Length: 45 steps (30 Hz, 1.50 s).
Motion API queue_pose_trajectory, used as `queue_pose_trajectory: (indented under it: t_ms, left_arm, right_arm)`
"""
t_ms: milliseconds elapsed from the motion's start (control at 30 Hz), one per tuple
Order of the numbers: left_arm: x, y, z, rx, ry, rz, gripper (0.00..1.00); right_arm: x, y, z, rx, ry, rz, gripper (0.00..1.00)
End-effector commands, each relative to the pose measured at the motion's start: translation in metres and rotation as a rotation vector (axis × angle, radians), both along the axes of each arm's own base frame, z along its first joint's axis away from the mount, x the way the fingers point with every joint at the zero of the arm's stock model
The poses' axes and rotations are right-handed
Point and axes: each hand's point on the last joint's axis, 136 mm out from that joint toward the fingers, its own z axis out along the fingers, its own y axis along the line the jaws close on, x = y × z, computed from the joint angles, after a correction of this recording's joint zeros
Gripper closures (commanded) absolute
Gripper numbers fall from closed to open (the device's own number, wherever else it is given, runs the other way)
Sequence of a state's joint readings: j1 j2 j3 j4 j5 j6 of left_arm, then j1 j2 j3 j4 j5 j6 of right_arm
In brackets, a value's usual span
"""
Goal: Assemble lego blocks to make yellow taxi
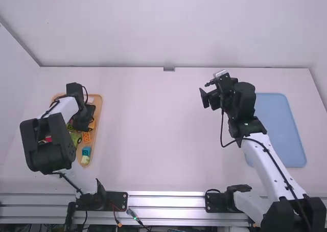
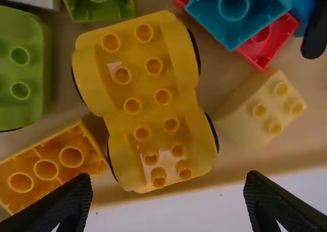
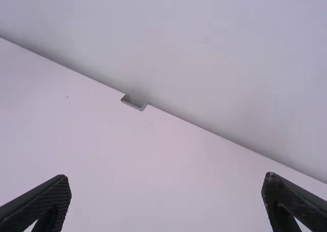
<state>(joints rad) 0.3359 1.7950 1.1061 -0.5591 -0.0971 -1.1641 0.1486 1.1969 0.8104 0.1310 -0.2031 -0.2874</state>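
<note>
Nearest the camera, the left arm and right arm reach over the white desk. At three o'clock on it lies the blue mat; at nine, the wooden tray. The left hand is over that tray, fingers wide apart; the right hand is also wide, between one and two o'clock from the desk's middle. Inside the tray sits the yellow car base, with the orange block and smaller pale yellow block just beside it.
</note>
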Motion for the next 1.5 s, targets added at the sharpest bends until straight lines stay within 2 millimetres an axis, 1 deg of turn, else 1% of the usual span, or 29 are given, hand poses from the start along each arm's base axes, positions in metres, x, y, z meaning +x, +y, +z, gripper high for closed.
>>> queue_pose_trajectory:
  t_ms: [0,100,200,267,333,467,567,700,900,967,1033,1100,1233,1367,1467]
  left_arm:
    - [-0.008,-0.002,-0.005,-0.012,0.008,0.039,0.2]
    - [-0.007,-0.002,-0.008,-0.008,-0.002,0.039,0.21]
    - [-0.009,-0.002,-0.012,-0.007,-0.007,0.042,0.25]
    - [-0.01,-0.003,-0.015,-0.009,-0.009,0.054,0.32]
    - [-0.01,-0.003,-0.015,-0.011,-0.011,0.053,0.33]
    - [-0.011,-0.003,-0.015,-0.011,-0.006,0.053,0.31]
    - [-0.012,-0.002,-0.015,-0.006,0.001,0.055,0.32]
    - [-0.021,0.001,-0.016,0.013,0.031,0.089,0.33]
    - [-0.021,0.003,-0.016,0.028,0.035,0.093,0.34]
    - [-0.023,0.007,-0.016,0.049,0.036,0.108,0.32]
    - [-0.027,0.008,-0.018,0.052,0.039,0.16,0.29]
    - [-0.028,0.007,-0.021,0.048,0.035,0.17,0.3]
    - [-0.023,0.0,-0.028,0.014,0.001,0.129,0.32]
    - [-0.021,-0.002,-0.031,0.002,-0.014,0.126,0.39]
    - [-0.02,0.001,-0.029,0.015,-0.016,0.129,0.38]
  right_arm:
    - [0.005,0.003,0.017,0.009,-0.035,0.006,0.01]
    - [0.005,0.002,0.017,0.011,-0.033,0.005,0.01]
    - [0.005,0.003,0.018,0.033,-0.026,-0.001,0.01]
    - [0.005,0.002,0.017,0.033,-0.025,-0.003,0.01]
    - [0.005,0.003,0.017,0.033,-0.025,-0.002,0.01]
    - [0.005,0.003,0.017,0.033,-0.025,-0.002,0.01]
    - [0.005,0.003,0.017,0.033,-0.025,-0.002,0.01]
    - [0.005,0.003,0.018,0.033,-0.026,-0.001,0.01]
    - [0.005,0.003,0.018,0.033,-0.026,-0.002,0.01]
    - [0.005,0.003,0.018,0.033,-0.026,-0.002,0.01]
    - [0.005,0.003,0.017,0.033,-0.025,-0.002,0.01]
    - [0.005,0.003,0.017,0.033,-0.025,-0.002,0.01]
    - [0.005,0.003,0.018,0.033,-0.026,0.0,0.01]
    - [0.006,0.003,0.019,0.034,-0.033,-0.002,0.01]
    - [0.006,0.003,0.02,0.035,-0.038,-0.002,0.01]
